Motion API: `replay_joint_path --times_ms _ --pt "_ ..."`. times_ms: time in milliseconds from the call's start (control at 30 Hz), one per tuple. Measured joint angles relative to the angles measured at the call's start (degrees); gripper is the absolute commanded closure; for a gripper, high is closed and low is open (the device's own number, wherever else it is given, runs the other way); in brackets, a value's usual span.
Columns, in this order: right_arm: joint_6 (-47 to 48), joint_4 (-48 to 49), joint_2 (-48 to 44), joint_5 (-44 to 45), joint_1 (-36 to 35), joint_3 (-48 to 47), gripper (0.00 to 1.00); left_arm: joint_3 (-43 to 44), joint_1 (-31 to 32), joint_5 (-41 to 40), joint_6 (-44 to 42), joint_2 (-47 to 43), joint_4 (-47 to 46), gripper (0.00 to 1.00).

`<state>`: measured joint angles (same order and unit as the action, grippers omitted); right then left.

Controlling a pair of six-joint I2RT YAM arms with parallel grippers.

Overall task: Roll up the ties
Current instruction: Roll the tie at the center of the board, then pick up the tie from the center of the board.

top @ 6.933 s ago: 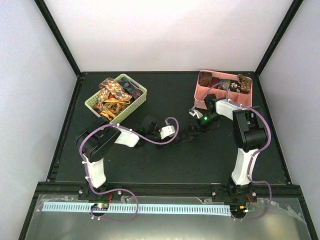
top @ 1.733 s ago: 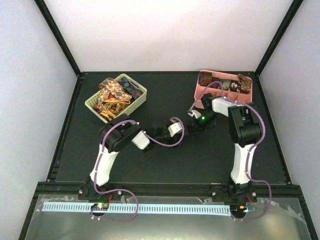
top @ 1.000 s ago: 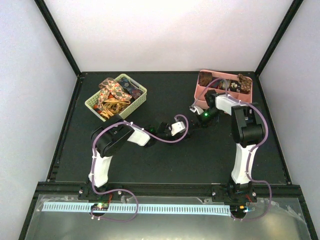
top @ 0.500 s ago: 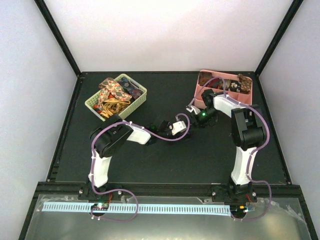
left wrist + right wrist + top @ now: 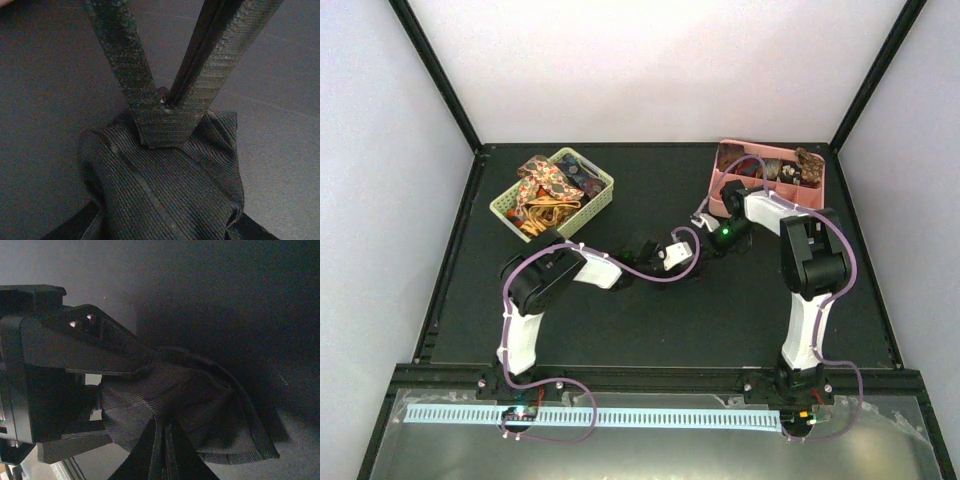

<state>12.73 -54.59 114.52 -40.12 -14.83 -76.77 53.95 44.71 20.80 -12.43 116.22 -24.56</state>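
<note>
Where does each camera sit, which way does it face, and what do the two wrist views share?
Top external: above and behind the bases, looking down on the table; left arm and right arm show.
Left wrist: on the left arm, close on the dark tie; left fingers at the bottom corners, right fingers at the top.
Right wrist: on the right arm, facing the dark tie; right fingers at the bottom, left fingers on the left.
Shared: both wrist views show the dark tie between both pairs of fingers.
</note>
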Motion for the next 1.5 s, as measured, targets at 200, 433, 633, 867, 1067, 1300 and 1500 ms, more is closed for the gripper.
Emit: replay_joint_path --times_ms 200,433,633,867,1067,1300,1500 --pt "0.1 0.3 0.9 1.0 0.7 0.0 0.50 0.3 0.0 0.0 0.0 0.0 0.5 0.64" --pt "-0.8 -1.6 0.9 0.1 4.0 -0.6 0.26 0.3 0.0 -0.1 -0.6 0.0 0.6 0.65" --pt "-2.6 -1.1 0.9 -0.3 7.4 -0.5 0.17 0.3 0.0 -0.1 -0.7 0.0 0.6 0.65" --pt "-4.1 -0.2 3.0 -4.0 7.4 -0.1 0.20 0.3 0.0 -0.1 -0.7 0.0 0.7 0.65" --pt "-3.3 -0.9 4.6 -9.1 6.3 0.3 0.25 0.3 0.0 -0.1 -0.7 0.0 0.7 0.65" --pt "-0.3 -2.0 4.9 -12.1 4.5 1.1 0.38 0.3 0.0 -0.1 -0.7 0.0 0.7 0.65" --pt "0.6 -2.0 4.8 -13.0 4.5 1.8 0.41 0.3 0.0 -0.1 -0.7 0.0 0.7 0.65"
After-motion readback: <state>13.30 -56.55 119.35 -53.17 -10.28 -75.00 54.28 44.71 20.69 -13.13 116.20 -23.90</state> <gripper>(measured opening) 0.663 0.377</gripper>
